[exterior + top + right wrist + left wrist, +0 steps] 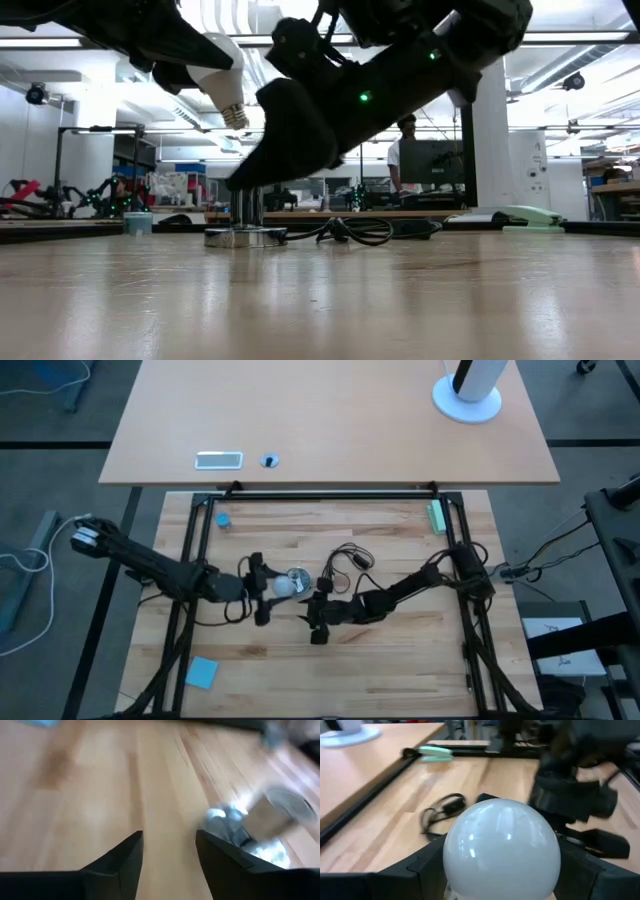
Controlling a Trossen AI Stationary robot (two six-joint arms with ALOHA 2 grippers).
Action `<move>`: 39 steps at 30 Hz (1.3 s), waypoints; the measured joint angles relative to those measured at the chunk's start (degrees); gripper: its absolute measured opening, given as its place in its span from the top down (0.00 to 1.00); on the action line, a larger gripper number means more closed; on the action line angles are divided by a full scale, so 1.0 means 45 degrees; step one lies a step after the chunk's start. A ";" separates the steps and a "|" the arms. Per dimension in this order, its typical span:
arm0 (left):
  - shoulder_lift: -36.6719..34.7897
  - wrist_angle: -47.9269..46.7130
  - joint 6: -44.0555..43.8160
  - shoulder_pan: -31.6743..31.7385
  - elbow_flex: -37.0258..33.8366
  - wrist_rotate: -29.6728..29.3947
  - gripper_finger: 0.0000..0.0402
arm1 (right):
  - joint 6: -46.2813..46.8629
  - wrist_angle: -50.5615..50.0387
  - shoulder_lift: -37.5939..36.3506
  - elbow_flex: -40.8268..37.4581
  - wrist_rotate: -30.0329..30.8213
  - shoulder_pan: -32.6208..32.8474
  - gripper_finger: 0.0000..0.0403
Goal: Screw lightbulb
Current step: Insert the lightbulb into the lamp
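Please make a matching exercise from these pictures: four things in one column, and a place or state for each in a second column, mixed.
Things:
1. lightbulb
2. socket
3. right pincer
4. blue cap

Places or states:
a. open, holding nothing
b. far from both arms, near the frame's back left corner
c. held in the left pincer, off the table
d. resting on the table, cord attached

Pairs: 1-c, 2-d, 3-a, 4-b

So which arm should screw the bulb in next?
Left. Its left gripper already holds the lightbulb, lifted with its screw base pointing down over the socket. The right gripper is open and empty.
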 joint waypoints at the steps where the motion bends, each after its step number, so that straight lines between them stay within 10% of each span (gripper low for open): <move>1: -0.0225 -0.0227 -0.0034 0.0313 0.0000 0.0179 0.33 | 0.0217 -0.0658 -0.0106 0.0000 0.0043 -0.0058 0.57; 10: -0.0699 -0.2457 -0.0703 0.4143 0.0445 0.4733 0.35 | 0.0870 -0.2616 -0.1246 -0.0029 -0.0529 -0.0382 0.68; 18: 0.0363 -0.3763 0.0251 0.4977 0.2227 0.6150 0.32 | 0.0829 -0.3070 -0.1965 -0.0042 -0.1266 -0.0656 0.76; 39: 0.2625 -0.4665 0.0239 0.5144 0.2991 0.6516 0.34 | 0.2118 -0.3978 -0.2147 -0.0621 -0.2580 -0.1007 0.88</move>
